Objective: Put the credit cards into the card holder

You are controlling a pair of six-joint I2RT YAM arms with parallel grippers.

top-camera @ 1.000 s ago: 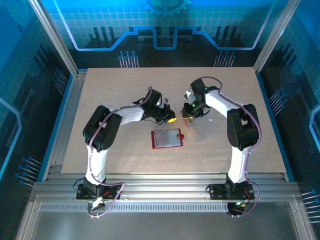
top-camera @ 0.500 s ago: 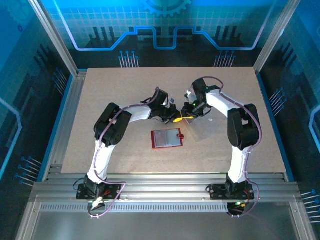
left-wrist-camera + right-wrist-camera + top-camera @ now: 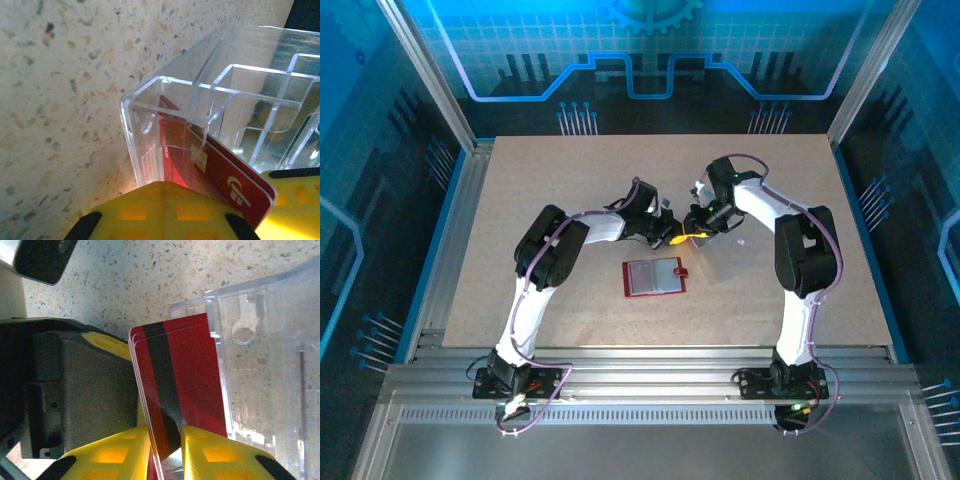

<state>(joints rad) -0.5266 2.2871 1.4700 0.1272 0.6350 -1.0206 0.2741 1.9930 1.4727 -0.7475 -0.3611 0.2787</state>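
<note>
Leaving the wallet (image 3: 655,277) open nearest, keeping the red cards (image 3: 175,375) between right claw's fingers just beyond, against the clear box (image 3: 240,90).

The credit cards (image 3: 175,390) sit between the right fingers (image 3: 220,452), their far end inside the clear case (image 3: 260,365). The left fingers (image 3: 150,210) are just beside them. The card holder (image 3: 655,277) lies on the bench (image 3: 550,180), near both pairs of fingers on their near side.
</note>
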